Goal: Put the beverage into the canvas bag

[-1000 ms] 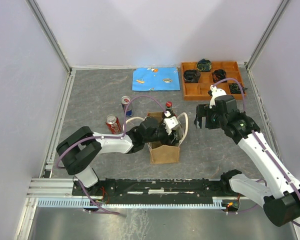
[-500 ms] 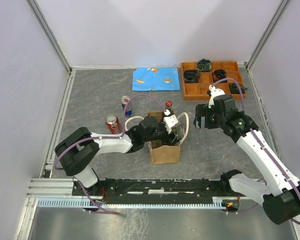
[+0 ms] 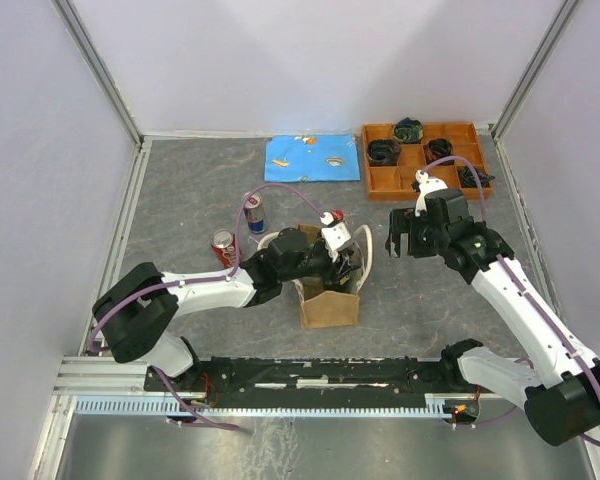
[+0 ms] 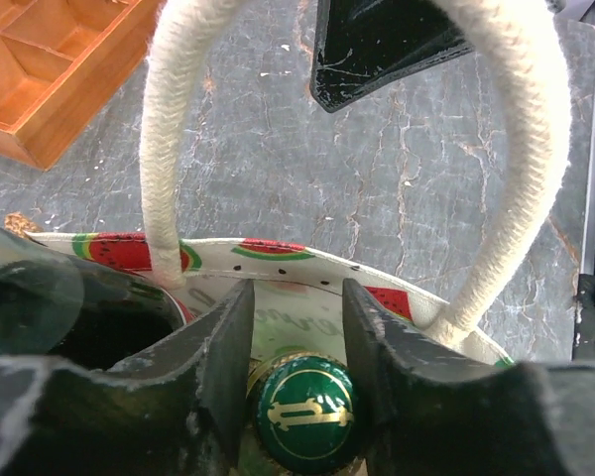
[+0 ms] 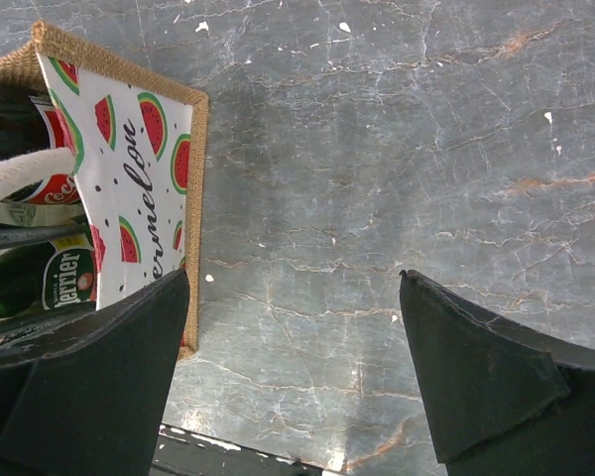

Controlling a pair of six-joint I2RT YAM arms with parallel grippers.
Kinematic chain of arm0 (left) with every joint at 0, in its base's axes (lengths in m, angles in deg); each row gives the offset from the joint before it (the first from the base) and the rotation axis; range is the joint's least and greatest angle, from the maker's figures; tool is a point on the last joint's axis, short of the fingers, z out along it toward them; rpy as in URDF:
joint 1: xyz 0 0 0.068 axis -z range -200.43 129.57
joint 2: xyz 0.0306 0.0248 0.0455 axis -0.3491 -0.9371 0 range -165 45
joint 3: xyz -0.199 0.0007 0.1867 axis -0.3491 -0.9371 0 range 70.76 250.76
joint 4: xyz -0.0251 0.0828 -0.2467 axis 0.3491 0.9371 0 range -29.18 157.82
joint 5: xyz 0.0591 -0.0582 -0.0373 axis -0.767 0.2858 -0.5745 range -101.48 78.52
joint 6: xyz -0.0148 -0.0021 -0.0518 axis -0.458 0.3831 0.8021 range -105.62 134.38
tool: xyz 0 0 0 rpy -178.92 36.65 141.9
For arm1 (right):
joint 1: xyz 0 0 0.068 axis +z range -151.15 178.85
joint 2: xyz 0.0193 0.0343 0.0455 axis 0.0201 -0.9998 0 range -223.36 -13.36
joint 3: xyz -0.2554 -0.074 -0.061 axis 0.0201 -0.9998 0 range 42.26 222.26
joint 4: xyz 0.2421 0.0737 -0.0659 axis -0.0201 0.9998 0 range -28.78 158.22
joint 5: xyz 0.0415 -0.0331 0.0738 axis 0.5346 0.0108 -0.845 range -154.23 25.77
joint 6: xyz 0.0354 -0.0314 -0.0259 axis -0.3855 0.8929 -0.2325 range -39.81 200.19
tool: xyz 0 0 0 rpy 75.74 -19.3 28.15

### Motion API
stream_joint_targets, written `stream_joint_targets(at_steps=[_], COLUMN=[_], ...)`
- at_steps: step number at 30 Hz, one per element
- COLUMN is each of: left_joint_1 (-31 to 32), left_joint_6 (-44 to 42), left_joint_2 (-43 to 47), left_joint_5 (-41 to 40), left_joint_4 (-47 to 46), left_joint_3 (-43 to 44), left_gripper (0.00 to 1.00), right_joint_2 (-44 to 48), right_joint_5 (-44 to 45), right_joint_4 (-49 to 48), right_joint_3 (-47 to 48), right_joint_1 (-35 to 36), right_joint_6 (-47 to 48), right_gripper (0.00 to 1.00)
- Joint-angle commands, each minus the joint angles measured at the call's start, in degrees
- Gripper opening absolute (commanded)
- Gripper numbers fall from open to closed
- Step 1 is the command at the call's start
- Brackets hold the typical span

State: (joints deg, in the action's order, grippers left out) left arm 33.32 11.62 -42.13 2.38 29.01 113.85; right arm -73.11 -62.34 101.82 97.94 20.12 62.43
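Observation:
The canvas bag [image 3: 330, 305] stands upright at table centre, tan in front with a watermelon-print outer side and cream loop handles [image 4: 169, 149]. My left gripper [image 3: 346, 258] reaches down into its open top. In the left wrist view its jaws [image 4: 297, 337] are closed on the cap of a green glass bottle [image 4: 302, 416] that stands inside the bag. The right wrist view shows the bag [image 5: 139, 169] with the green bottle's label [image 5: 40, 283] and a red-labelled drink inside. My right gripper [image 3: 398, 243] hovers open and empty just right of the bag [image 5: 293, 283].
A red can [image 3: 223, 245] and a blue-and-red can [image 3: 255, 210] stand left of the bag. An orange compartment tray [image 3: 370, 185] with dark items sits at the back right. A blue mat [image 3: 312, 158] lies at the back centre. Walls enclose the table.
My left wrist has risen over the bag. The right gripper has edged slightly left.

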Motion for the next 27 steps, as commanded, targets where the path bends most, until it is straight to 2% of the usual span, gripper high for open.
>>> stream_joint_targets(at_steps=[1,3,7,8,14,27], left_joint_1=[-0.2,-0.1,-0.2,-0.2,-0.1,-0.3], left_joint_6=[1.7,1.8,1.8,1.9,1.2,-5.9], left_joint_2=[1.3,1.1,0.9,1.0,1.1,0.4], left_joint_5=[0.9,1.2,1.9,1.9,1.2,-3.9], left_joint_4=[-2.3,-2.3,-2.3,-2.3,-2.8,-6.4], left_joint_3=[-0.1,-0.1,0.0,0.1,2.3,7.3], left_gripper=[0.41,0.34,0.06,0.04,0.03,0.03], right_joint_2=[0.0,-0.1,-0.4,-0.4,-0.9,-0.4], right_joint_5=[-0.6,-0.6,-0.6,-0.7,-0.7,-0.4], right_joint_4=[-2.5,-2.6,-2.6,-2.7,-2.9,-2.8], right_joint_3=[-0.2,-0.2,-0.2,-0.2,0.1,-0.2], right_joint_1=[0.2,0.2,0.2,0.2,0.1,0.2], right_joint_6=[-0.1,-0.1,-0.1,-0.1,0.0,0.0], right_gripper=[0.95,0.95,0.95,0.95,0.95,0.95])
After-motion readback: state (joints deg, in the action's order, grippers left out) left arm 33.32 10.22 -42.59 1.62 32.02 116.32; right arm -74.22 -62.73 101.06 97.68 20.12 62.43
